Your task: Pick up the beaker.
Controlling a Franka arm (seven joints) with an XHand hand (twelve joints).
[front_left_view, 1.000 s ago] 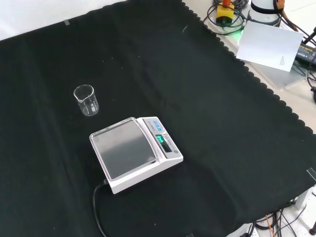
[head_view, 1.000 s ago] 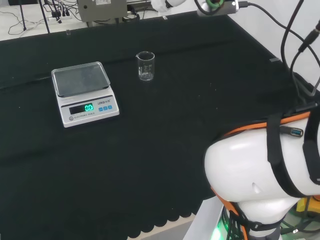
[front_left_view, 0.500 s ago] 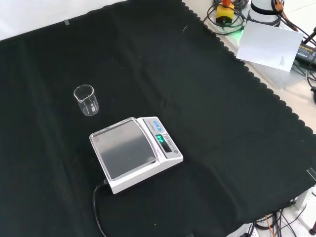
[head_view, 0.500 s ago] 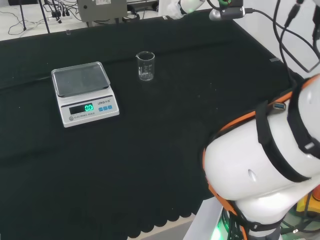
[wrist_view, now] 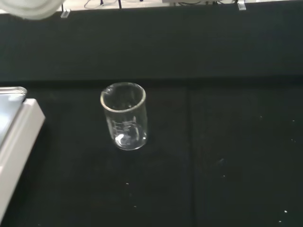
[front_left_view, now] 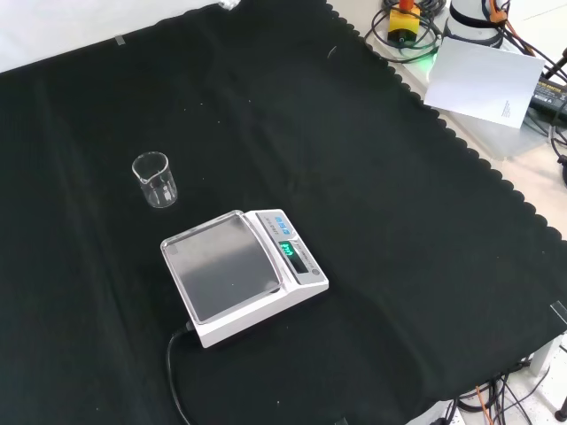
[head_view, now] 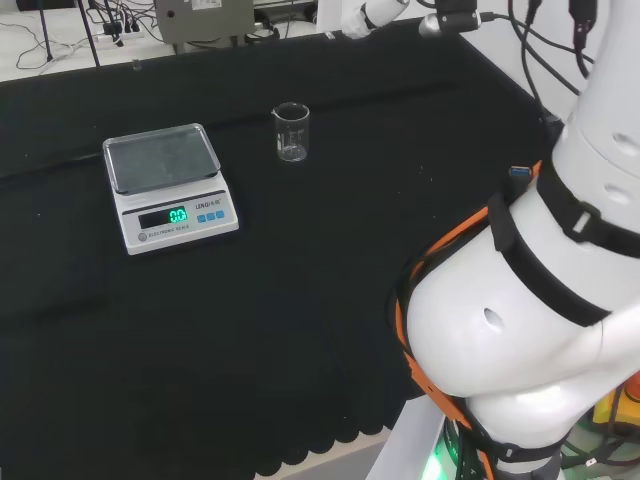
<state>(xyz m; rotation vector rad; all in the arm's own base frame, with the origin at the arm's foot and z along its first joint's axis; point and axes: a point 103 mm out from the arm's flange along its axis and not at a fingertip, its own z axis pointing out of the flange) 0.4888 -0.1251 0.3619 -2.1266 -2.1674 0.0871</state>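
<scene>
A small clear glass beaker (head_view: 291,132) stands upright and looks empty on the black cloth. In the head view it is to the right of the scale and a little farther off. It also shows in the front view (front_left_view: 156,180) and close up in the wrist view (wrist_view: 124,116). Part of the hand (head_view: 362,17) hangs at the head view's top edge, well beyond the beaker and apart from it. A small white bit of the hand (front_left_view: 229,3) shows at the front view's top edge. A blurred white part of the hand (wrist_view: 31,7) shows in the wrist view.
A white electronic scale (head_view: 170,185) with a lit green display stands near the beaker, and its corner (wrist_view: 14,137) shows in the wrist view. The arm's big white links (head_view: 520,330) stand at the head view's right. A white sheet (front_left_view: 483,81) lies beyond the cloth's scalloped edge.
The arm's links have swung up and over in the head view, and the hand has shifted right along the top edge. Beaker and scale have not moved.
</scene>
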